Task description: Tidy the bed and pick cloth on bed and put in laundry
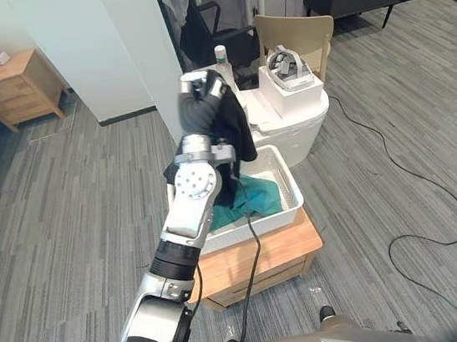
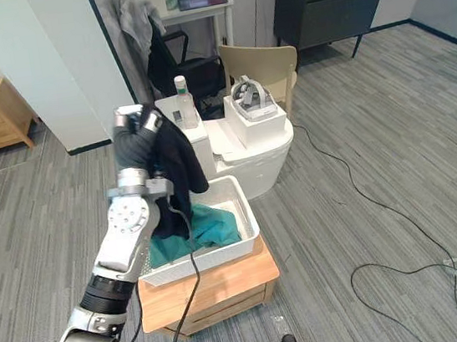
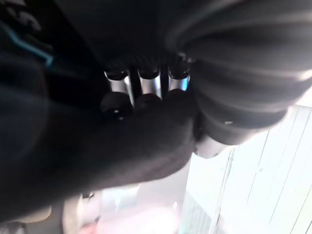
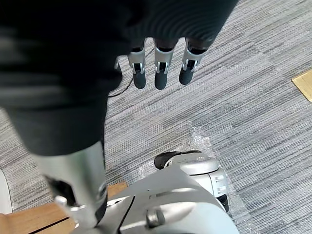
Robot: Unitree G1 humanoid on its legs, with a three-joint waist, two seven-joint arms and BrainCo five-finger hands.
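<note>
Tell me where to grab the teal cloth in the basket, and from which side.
Take the teal cloth by its bunched folds near the right wall of the white basket, probably best coming straight down from above. The basket's walls block a sideways approach, and the black cloth hanging from the left hand is in front of its left part.

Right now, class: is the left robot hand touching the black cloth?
Touching. The left wrist view shows the left robot hand with fingers curled into the black cloth.
</note>
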